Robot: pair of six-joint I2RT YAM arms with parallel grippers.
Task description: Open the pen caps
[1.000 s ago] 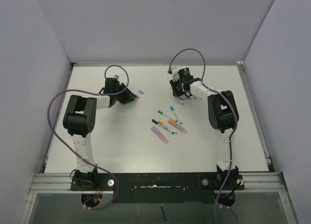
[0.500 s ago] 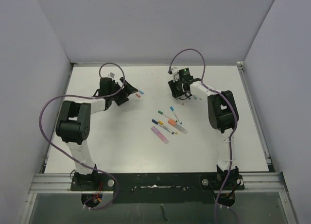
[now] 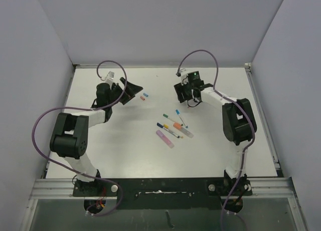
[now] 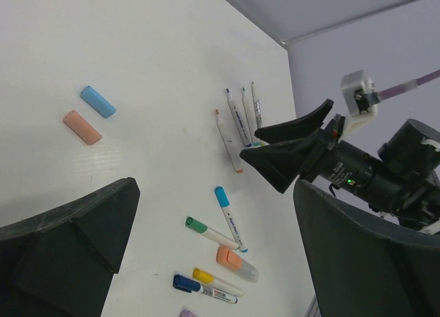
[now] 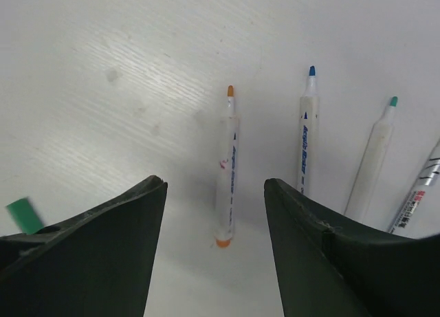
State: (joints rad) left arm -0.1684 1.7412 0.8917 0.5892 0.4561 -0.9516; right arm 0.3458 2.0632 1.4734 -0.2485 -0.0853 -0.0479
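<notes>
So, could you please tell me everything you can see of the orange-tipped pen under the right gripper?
The orange-tipped pen is a slim white plastic barrel with small blue printing and a faint reddish smudge. It is uncapped: a bare orange nib at one end, an orange plug at the other. It lies flat on the white table, below the gap between the right gripper's open fingers, which do not touch it. A blue-tipped pen lies alongside, apart from it.

Soft, even light from above keeps the matte white counter [image 3: 125, 141] bright. Shadows of the black robot arms [image 3: 67, 136] on the counter are faint. Nearest the lens, the dark fingers [image 5: 82, 262] of the right claw [image 5: 214, 186] blur; thin white pens [image 5: 227, 172] on the counter stay sharp.
</notes>
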